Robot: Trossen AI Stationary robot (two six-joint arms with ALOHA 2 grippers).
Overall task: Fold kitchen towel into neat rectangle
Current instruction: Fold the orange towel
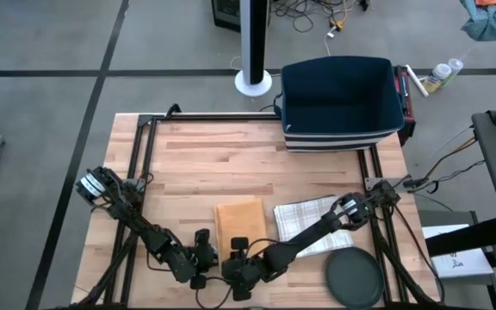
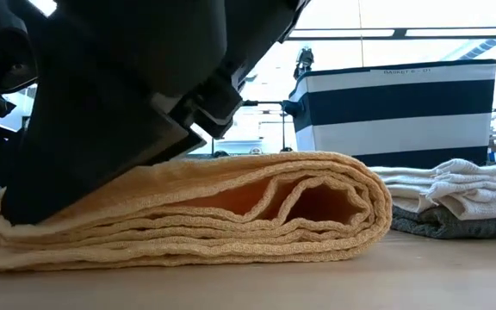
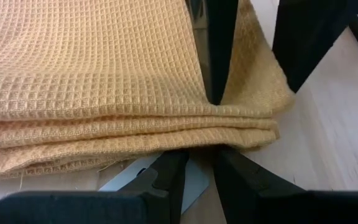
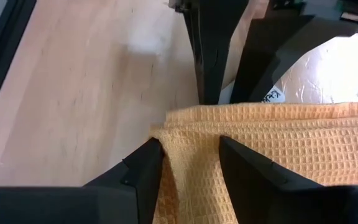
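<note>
The yellow waffle-weave kitchen towel (image 1: 239,222) lies folded in several layers on the wooden table (image 1: 196,164); the low view shows its fold (image 2: 373,207) and the stacked layers. Both grippers meet at a corner on its near edge. My right gripper (image 4: 191,149) is open, its fingers astride that corner. My left gripper (image 3: 201,158) faces it from the near left, its fingers a narrow gap apart with no cloth between them and their tips at the lowest layer's edge. My right gripper comes slanting down from the table's right. One finger (image 3: 218,74) rests on the towel's top layer close to the corner (image 3: 272,115), the other (image 3: 300,43) stands beside the corner. The towel lies flat on the table. My left gripper: I cannot tell whether its tips touch the edge (image 3: 197,146).
A navy-and-white striped basket (image 1: 341,103) stands at the far right. Folded checked and grey cloths (image 1: 308,220) lie just right of the yellow towel. A dark round plate (image 1: 354,277) sits at the near right. Bare wood stretches toward the far left.
</note>
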